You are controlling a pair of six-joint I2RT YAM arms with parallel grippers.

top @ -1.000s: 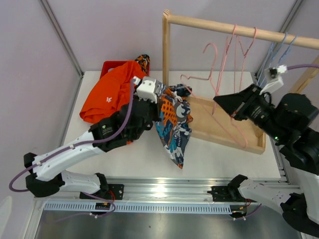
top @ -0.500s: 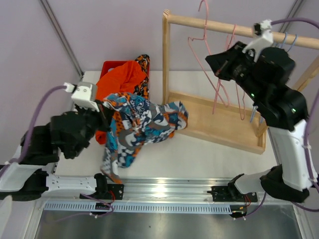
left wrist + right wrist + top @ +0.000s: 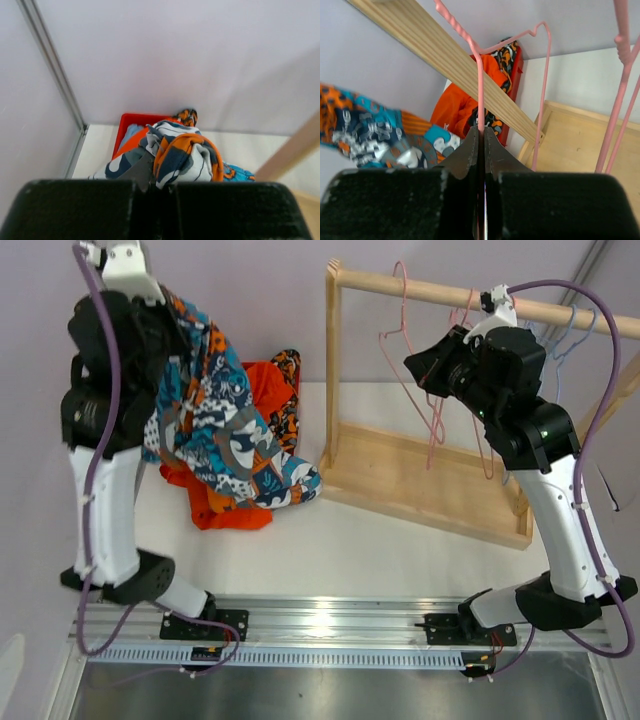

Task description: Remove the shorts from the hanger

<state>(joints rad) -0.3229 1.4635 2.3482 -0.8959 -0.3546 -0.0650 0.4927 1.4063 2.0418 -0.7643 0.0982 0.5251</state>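
My left gripper (image 3: 170,318) is raised high at the far left, shut on the teal-orange-white wave print shorts (image 3: 225,425), which hang free down to the table. In the left wrist view the fabric (image 3: 185,160) is bunched between my fingers (image 3: 140,170). My right gripper (image 3: 418,362) is shut on the wire of an empty pink hanger (image 3: 480,90), whose hook is up at the wooden rail (image 3: 440,290). Bright orange shorts (image 3: 262,382), orange-black blotched shorts (image 3: 287,365) and light blue shorts (image 3: 131,134) lie in a red bin (image 3: 127,122). No black shorts show.
The wooden rack has an upright post (image 3: 333,360) and a flat base (image 3: 440,495) on the table's right half. More pink hangers (image 3: 485,410) and blue hangers (image 3: 565,335) hang on the rail. A metal frame post (image 3: 55,80) runs along the left wall.
My left arm swung left and rose high, carrying the wave print shorts with it. My right gripper carried the pink hanger forward at about the same height.
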